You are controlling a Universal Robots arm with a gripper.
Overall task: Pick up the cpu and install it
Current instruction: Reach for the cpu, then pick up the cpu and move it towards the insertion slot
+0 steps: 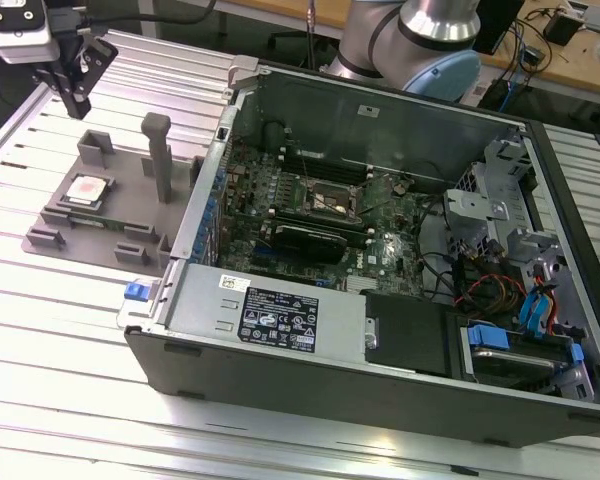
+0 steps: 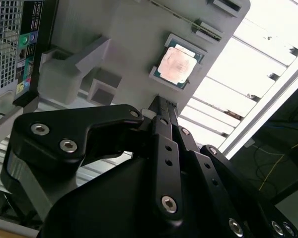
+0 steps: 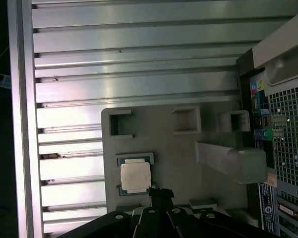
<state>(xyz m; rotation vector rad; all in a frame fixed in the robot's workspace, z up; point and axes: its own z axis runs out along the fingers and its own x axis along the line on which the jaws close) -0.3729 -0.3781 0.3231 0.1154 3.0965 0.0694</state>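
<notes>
Cpu (image 1: 86, 189) is seen flat in the gray holder (image 1: 130, 208), and the gripper (image 1: 79, 110), pressed together and empty, is held above it.

A ribbed silver aluminium tabletop (image 1: 40, 330) spreads beneath the claw (image 1: 78, 108), glaring under bright light; well beyond it stands a tan wooden bench (image 1: 590, 75) strewn with cables (image 1: 533, 45).

Uneven, harsh light fills the exterior view. Glare whitens the worktop (image 2: 258, 64) slats in the second wrist view (the cpu (image 2: 175, 63) shines pinkish); the first wrist view is dimmer.
</notes>
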